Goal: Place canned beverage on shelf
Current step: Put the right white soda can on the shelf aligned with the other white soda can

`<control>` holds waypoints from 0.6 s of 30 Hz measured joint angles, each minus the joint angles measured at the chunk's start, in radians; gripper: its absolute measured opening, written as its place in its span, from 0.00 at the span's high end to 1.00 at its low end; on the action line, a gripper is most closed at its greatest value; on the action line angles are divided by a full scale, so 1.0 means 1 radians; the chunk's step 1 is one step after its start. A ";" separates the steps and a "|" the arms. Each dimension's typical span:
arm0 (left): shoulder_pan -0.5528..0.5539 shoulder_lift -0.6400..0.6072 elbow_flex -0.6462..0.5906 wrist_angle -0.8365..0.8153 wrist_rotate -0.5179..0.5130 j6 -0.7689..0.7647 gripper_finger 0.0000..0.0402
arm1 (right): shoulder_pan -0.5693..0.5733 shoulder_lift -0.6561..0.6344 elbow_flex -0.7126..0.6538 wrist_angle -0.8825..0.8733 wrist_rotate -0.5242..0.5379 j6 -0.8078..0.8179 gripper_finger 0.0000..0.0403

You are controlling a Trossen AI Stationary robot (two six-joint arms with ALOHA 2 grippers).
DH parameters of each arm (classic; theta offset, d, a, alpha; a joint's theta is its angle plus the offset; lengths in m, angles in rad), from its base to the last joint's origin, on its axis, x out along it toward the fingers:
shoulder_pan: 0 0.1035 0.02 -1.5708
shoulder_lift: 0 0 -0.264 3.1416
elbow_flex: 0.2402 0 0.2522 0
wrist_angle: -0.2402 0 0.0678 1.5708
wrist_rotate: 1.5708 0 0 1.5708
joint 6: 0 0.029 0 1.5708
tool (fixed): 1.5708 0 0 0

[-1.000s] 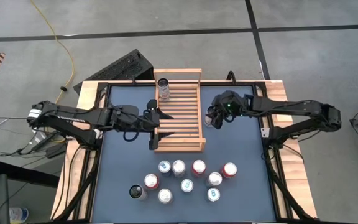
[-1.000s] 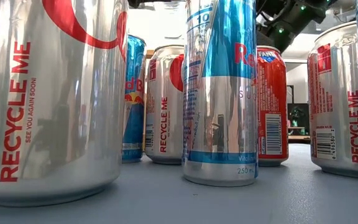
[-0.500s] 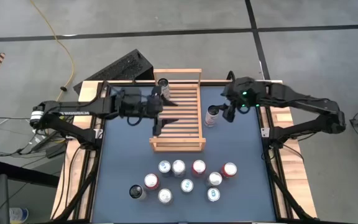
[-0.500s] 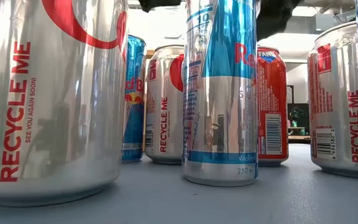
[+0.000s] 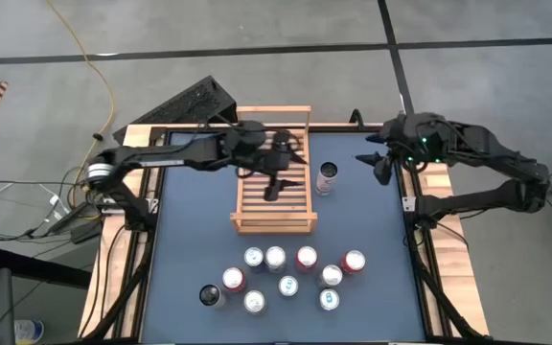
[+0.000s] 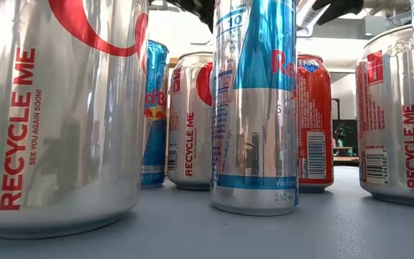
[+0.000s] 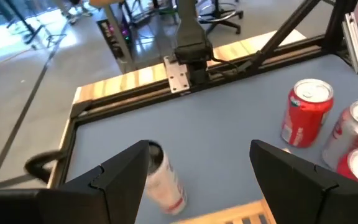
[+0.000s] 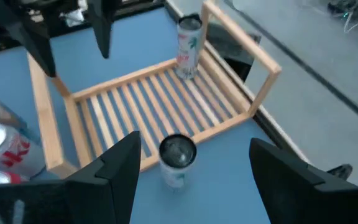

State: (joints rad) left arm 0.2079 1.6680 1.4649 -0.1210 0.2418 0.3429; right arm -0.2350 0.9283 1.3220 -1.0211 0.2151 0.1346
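Your left gripper is hovering released over the shelf; your right gripper is hanging empty, jaws apart, beside the can standing just off the shelf's edge; another can is sitting in the shelf's corner; you're risking toppling either with a careless sweep.

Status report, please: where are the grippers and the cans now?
Left gripper open, empty, over shelf. Right gripper open, empty, right of the shelf. One can on shelf's far corner, another on table beside shelf. Nothing blocking.
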 joint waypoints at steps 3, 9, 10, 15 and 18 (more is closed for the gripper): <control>0.008 0.067 0.065 0.008 0.009 0.009 0.33 | 0.000 -0.001 0.000 -0.029 -0.001 0.008 0.33; 0.020 0.178 0.158 0.008 0.003 0.038 0.33 | 0.000 0.006 -0.001 -0.053 -0.003 0.009 0.33; 0.023 0.193 0.167 0.015 0.001 0.037 0.33 | 0.000 0.007 -0.001 -0.054 -0.003 0.009 0.33; 0.051 0.260 0.202 0.031 0.004 0.011 0.33 | 0.000 0.008 -0.001 -0.073 -0.004 0.010 0.33; 0.064 0.283 0.211 0.032 0.000 0.007 0.33 | 0.000 0.008 -0.001 -0.085 -0.004 0.016 0.33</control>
State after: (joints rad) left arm 0.2721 1.9514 1.6757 -0.0889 0.2420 0.3499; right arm -0.2348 0.9367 1.3209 -1.1064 0.2115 0.1505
